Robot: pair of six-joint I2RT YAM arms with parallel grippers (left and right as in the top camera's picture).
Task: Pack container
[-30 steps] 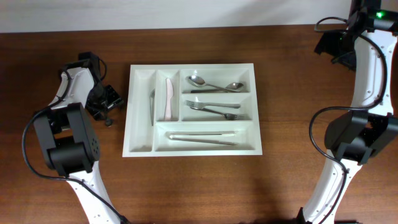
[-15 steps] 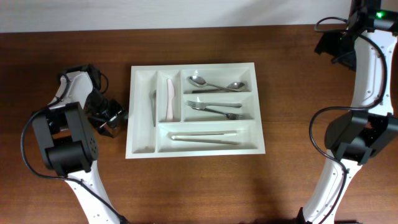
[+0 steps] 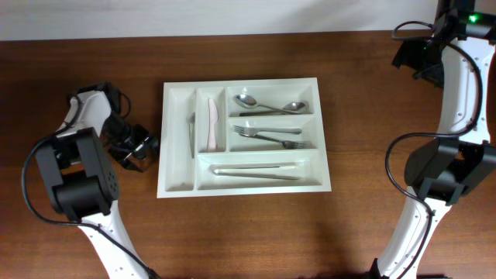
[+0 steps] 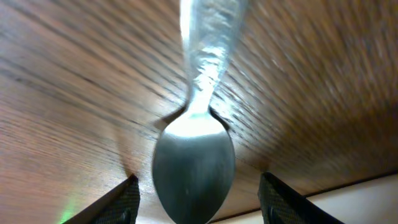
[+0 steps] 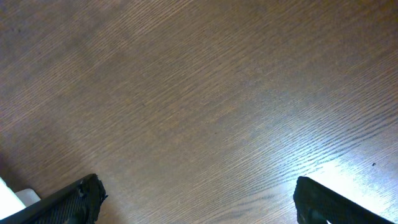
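The container point(image 3: 177, 167) is a large white cutlery tray in the middle of the table. It holds a metal knife, a white knife, two spoons point(image 3: 267, 105), two forks point(image 3: 267, 136) and a long pair of utensils. My left gripper point(image 3: 136, 150) is low over the table just left of the tray. In the left wrist view it point(image 4: 205, 200) is open, with a metal spoon point(image 4: 194, 155) lying on the wood, its bowl between the fingertips with a gap on each side. My right gripper point(image 3: 415, 58) point(image 5: 196, 199) is open and empty at the far right back, over bare wood.
The tray's white edge point(image 4: 373, 196) shows close behind the left fingers. A white corner point(image 5: 9, 198) shows at the lower left of the right wrist view. The table's back edge runs along the top of the overhead view.
My left gripper has moved toward the table's front along the tray's left side. The tray shifted slightly to the right. The right arm has not moved.
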